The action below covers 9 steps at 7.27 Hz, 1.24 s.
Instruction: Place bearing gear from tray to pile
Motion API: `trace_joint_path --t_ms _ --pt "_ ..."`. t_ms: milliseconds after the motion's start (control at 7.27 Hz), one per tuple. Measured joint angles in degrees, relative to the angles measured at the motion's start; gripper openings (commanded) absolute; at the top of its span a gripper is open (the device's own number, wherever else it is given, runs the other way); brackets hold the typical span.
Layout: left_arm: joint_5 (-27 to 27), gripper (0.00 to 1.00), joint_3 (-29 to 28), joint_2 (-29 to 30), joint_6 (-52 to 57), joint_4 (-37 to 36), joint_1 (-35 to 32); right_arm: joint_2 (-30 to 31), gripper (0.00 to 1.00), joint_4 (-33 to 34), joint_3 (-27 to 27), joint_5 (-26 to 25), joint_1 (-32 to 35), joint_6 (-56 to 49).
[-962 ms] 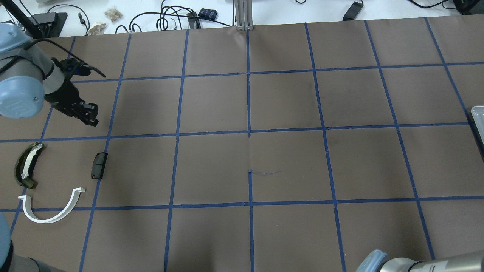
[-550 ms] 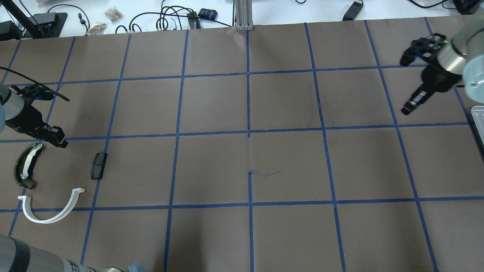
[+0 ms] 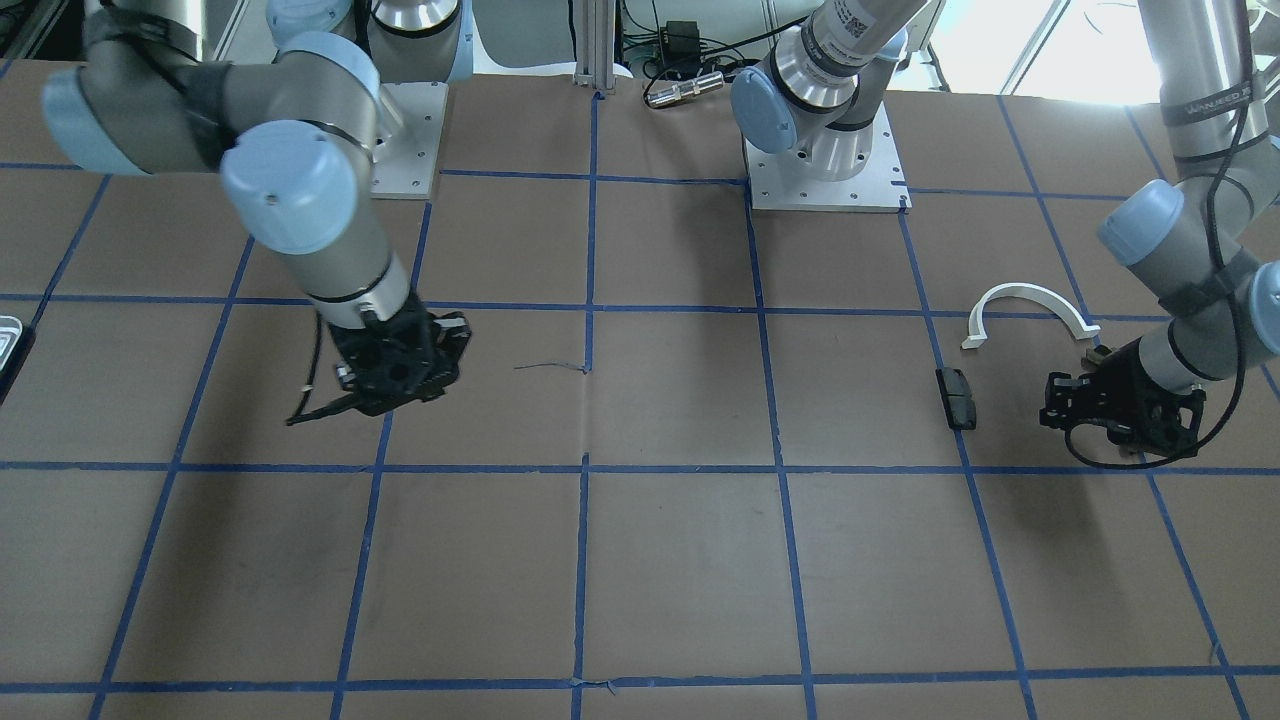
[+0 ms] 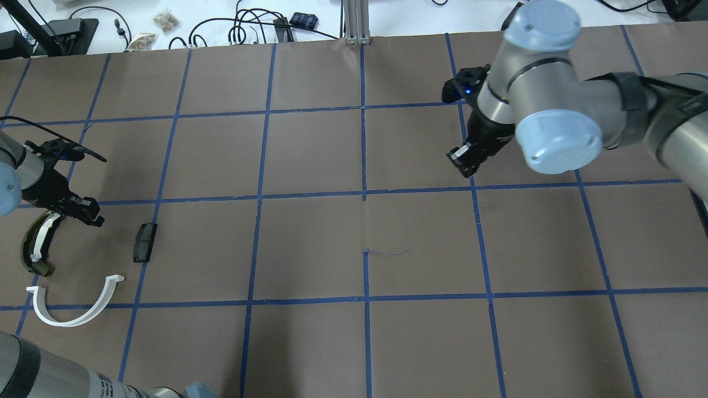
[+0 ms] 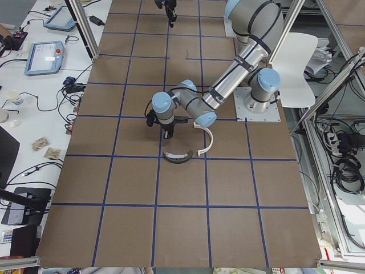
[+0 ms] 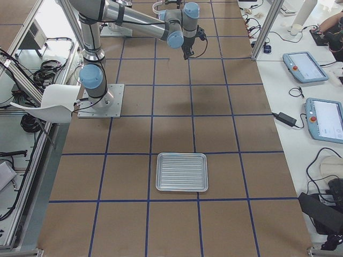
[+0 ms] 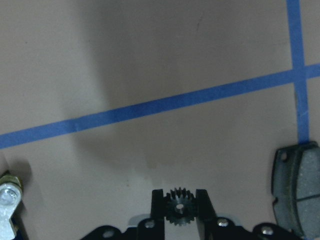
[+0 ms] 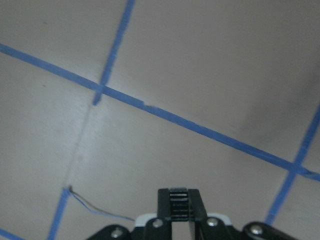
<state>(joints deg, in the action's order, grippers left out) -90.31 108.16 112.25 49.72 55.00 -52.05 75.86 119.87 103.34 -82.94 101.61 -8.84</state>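
My left gripper [image 4: 91, 215] is shut on a small black bearing gear [image 7: 180, 205] and hangs just above the table beside the pile. The pile is a dark olive curved piece [image 4: 36, 243], a white semicircular strip [image 4: 72, 309] and a small black block [image 4: 145, 242]. The block [image 7: 297, 192] lies to the right of my left fingers. My right gripper [image 4: 462, 163] is over the table's middle right, shut on another small gear [image 8: 179, 202], which shows edge-on. The tray [image 6: 182, 171] is a ribbed grey-white pan and shows nothing in it.
The brown table carries a blue tape grid [image 4: 364, 196]. A thin loose wire [image 4: 387, 253] lies near the centre. The right arm's elbow [image 4: 558, 135] hangs over the far right squares. Cables and small boxes [image 4: 265, 27] sit beyond the far edge.
My left gripper moved down and left to the top end of the olive piece. My right arm swung in from the right edge toward the table's middle.
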Motion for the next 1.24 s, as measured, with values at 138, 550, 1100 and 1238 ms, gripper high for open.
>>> trace_joint_path --t_ms 138,550,1100,1238 --pt "-0.03 0.73 0.01 -0.65 -0.40 -0.82 -0.41 -2.82 0.14 5.05 -0.04 1.06 4.57 7.42" --pt "-0.24 0.73 -3.69 -4.33 -6.03 3.89 -6.76 -7.64 1.00 11.76 -0.05 1.03 8.87 9.85" --pt "0.27 0.73 -11.24 -4.22 -22.43 10.90 -20.87 -3.92 1.00 7.30 -1.99 -2.73 5.62 9.49" --pt "0.36 0.73 -11.64 -4.37 -29.34 11.03 -25.33 -0.23 1.00 2.80 -3.76 -5.38 2.74 9.20"
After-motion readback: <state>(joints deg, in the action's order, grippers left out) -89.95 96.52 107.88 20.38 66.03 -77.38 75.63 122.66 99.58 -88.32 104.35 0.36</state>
